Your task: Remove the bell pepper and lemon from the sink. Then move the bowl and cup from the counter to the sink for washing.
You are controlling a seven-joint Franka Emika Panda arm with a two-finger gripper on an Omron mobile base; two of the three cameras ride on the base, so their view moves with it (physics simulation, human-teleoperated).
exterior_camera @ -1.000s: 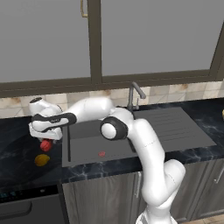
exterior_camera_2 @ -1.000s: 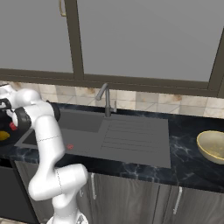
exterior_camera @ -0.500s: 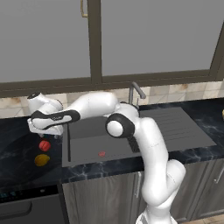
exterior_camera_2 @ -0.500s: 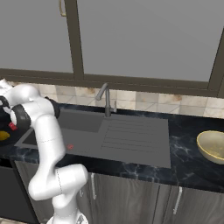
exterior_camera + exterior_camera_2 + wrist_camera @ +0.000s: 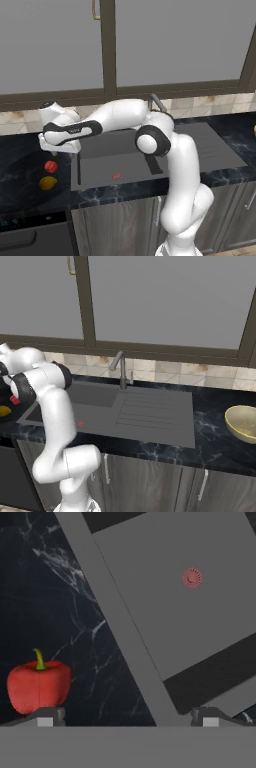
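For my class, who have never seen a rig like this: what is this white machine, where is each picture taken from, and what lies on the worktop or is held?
It is a white robot arm in a computer-drawn kitchen. Two pictures come from cameras behind it, left and right; the third looks along its hand. The arm reaches left over the black counter, beside the grey sink. A red bell pepper and a lemon lie on the counter. A golden bowl sits far right. The gripper has its fingers open and holds nothing.
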